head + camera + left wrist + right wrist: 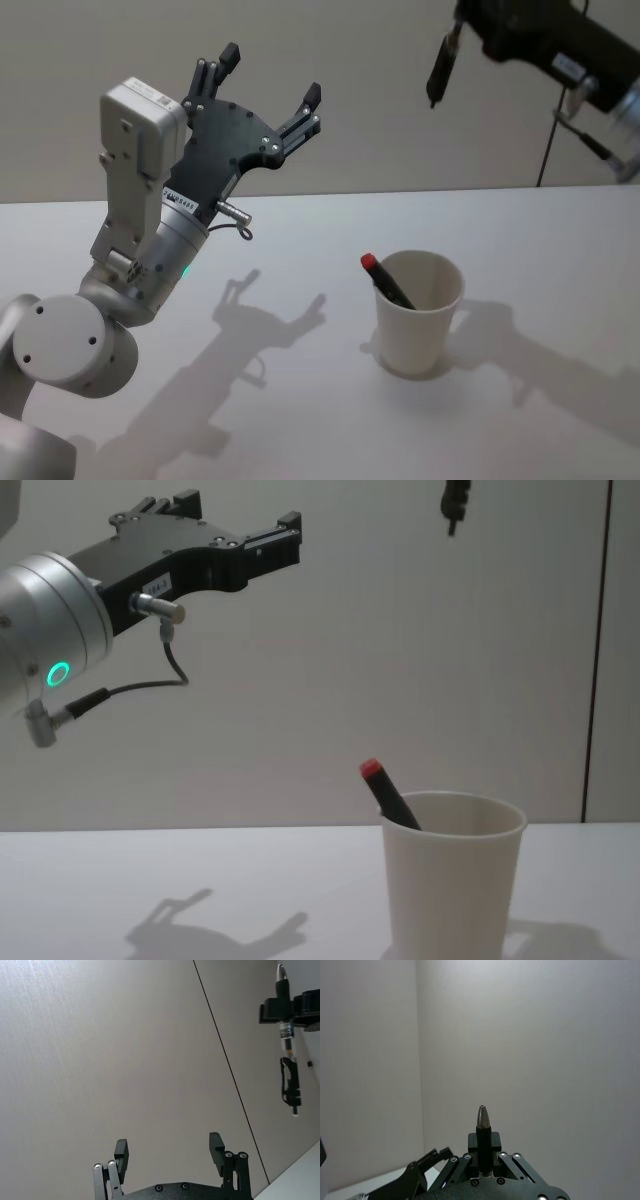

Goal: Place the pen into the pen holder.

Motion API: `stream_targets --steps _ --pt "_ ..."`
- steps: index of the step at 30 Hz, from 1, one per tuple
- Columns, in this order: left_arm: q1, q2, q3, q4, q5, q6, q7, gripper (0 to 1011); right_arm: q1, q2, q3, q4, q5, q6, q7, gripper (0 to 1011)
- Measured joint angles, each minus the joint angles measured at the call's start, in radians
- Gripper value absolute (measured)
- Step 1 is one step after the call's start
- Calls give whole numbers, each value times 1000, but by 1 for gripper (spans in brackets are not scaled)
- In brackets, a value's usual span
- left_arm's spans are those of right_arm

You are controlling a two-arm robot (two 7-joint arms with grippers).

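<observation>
The pen (pixel 385 280) (pixel 385 790), black with a red tip, leans inside the white paper-cup pen holder (pixel 420 315) (pixel 450 890), its red end sticking out over the left rim. My left gripper (pixel 272 75) (pixel 240 510) (pixel 168 1142) is raised high over the left of the table, open and holding nothing. High at the upper right, above and behind the cup, my right gripper (pixel 440 65) (pixel 455 500) (pixel 483 1120) (pixel 291 1090) hangs with its fingers closed and pointing sideways and slightly up, a black pen with a silver tip between them.
The cup stands upright on a plain white table (pixel 300 400) with a bare wall behind it. A dark vertical seam (pixel 597 650) runs down the wall at the right. The arms' shadows fall across the tabletop.
</observation>
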Motion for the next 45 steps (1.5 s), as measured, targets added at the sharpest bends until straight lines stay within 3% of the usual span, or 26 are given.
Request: stream_targets --steps 14,26,34,45 --pt "0 0 0 0 0 0 0 1001 -50 92 -13 -48 -113 49 128 129" --pt "0 0 0 0 0 0 0 1001 -95 148 -34 -59 -194 110 157 129" --pt "0 0 0 0 0 0 0 1001 -104 146 -52 -47 -221 122 159 129" --pt "0 0 0 0 0 0 0 1001 -81 103 -78 -12 -235 110 168 129"
